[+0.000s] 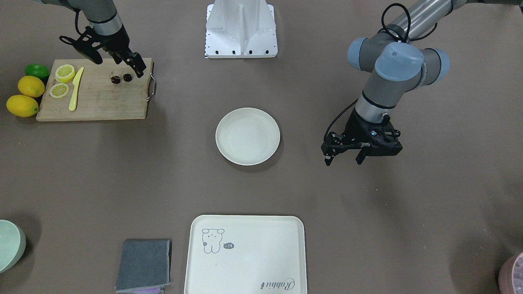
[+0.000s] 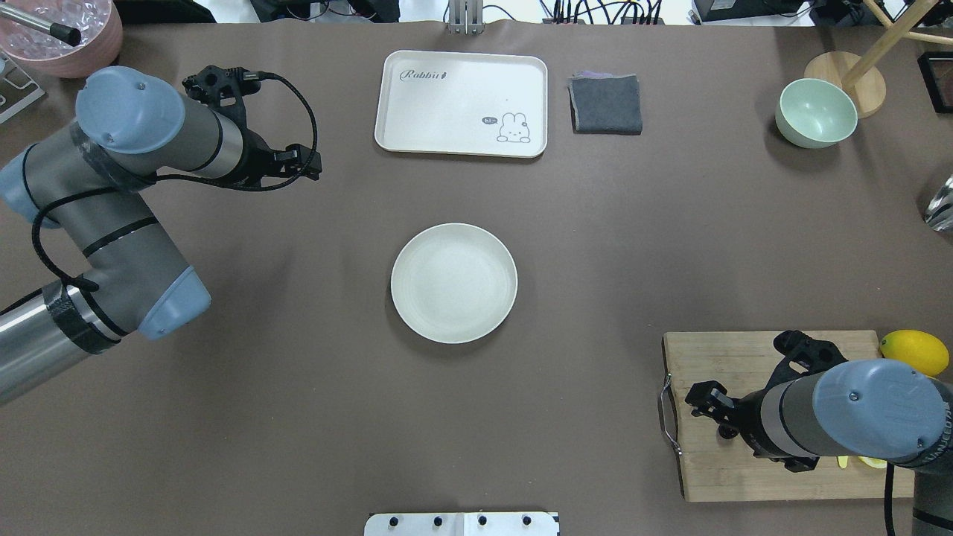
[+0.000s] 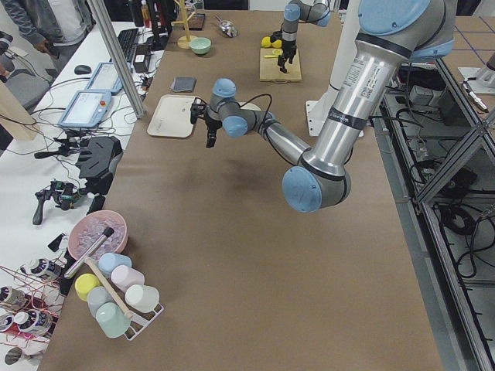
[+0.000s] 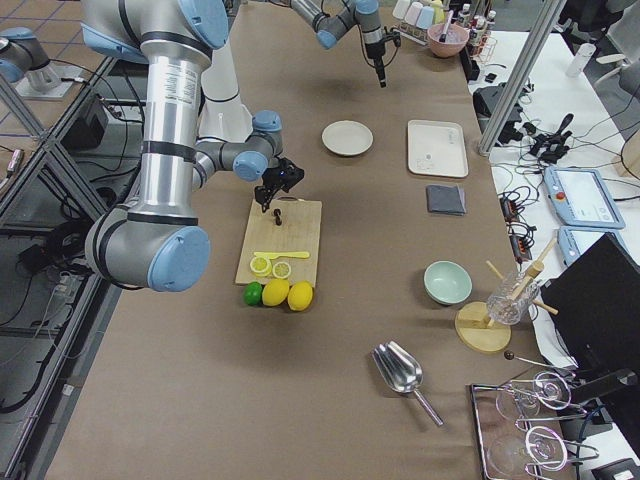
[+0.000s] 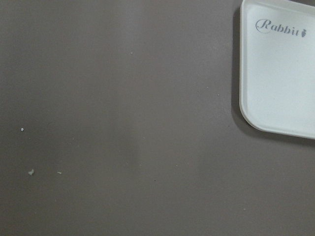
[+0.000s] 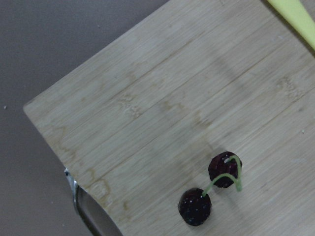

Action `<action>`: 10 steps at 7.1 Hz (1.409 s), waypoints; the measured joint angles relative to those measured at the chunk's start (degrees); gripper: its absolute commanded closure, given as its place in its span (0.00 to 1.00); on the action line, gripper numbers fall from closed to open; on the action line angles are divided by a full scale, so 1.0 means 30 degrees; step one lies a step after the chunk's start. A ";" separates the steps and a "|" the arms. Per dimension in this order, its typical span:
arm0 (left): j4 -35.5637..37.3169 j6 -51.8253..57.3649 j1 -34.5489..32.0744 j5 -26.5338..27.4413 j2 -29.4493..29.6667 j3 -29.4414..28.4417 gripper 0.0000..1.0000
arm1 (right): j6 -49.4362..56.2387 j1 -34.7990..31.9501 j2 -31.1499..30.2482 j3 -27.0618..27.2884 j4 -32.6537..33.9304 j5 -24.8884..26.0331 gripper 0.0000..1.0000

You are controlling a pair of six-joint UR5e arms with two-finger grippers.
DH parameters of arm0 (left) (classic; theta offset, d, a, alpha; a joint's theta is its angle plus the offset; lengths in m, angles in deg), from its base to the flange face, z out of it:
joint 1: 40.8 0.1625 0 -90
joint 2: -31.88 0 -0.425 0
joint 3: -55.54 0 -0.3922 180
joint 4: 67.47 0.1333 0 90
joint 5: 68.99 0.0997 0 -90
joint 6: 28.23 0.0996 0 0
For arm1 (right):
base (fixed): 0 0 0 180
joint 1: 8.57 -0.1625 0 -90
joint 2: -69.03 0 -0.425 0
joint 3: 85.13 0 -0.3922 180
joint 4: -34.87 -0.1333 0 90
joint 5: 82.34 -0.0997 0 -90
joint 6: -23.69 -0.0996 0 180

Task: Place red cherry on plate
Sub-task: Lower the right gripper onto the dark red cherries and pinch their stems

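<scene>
- The right gripper [image 1: 118, 62] is held over the red cherry [image 6: 195, 206], empty, with its fingers spread apart.
- The red cherry is seen lying on a wooden board [image 1: 102, 98], well apart from the plate [image 1: 247, 136].
- The left gripper [image 1: 344, 158], fingers likewise parted, is hung at the plate's other side.
- "Rabbit" is printed on a tray [image 1: 253, 249] beyond the plate.

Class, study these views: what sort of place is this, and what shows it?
Likely a robotics lab staged as a kitchen: a left arm and right arm, control tablets on a cable-strewn side bench, and a cutting board with lemon slices.
</scene>
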 measured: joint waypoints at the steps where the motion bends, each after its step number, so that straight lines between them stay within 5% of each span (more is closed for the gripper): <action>1: -0.0002 -0.0001 0.0000 0.0017 -0.0015 0.0004 0.02 | -0.0009 -0.0012 0.0037 -0.0058 0.0132 0.0001 0.05; 5: -0.0003 -0.0003 0.0013 0.0017 -0.0052 -0.0023 0.02 | 0.0068 -0.0287 0.0219 -0.0626 0.0344 0.0001 0.10; 6: -0.0004 -0.0002 0.0016 0.0022 -0.0057 -0.0043 0.02 | 0.0133 -0.0342 0.0359 -0.0889 0.0373 0.0008 0.25; 9: -0.0023 -0.0002 0.0009 0.0004 -0.0047 -0.0105 0.02 | 0.0125 -0.0351 0.0449 -0.1136 0.0433 0.0268 0.91; 10: -0.0028 -0.0002 0.0018 0.0002 -0.0003 -0.0107 0.02 | 0.0112 -0.0354 0.0462 -0.1154 0.0522 0.0391 0.99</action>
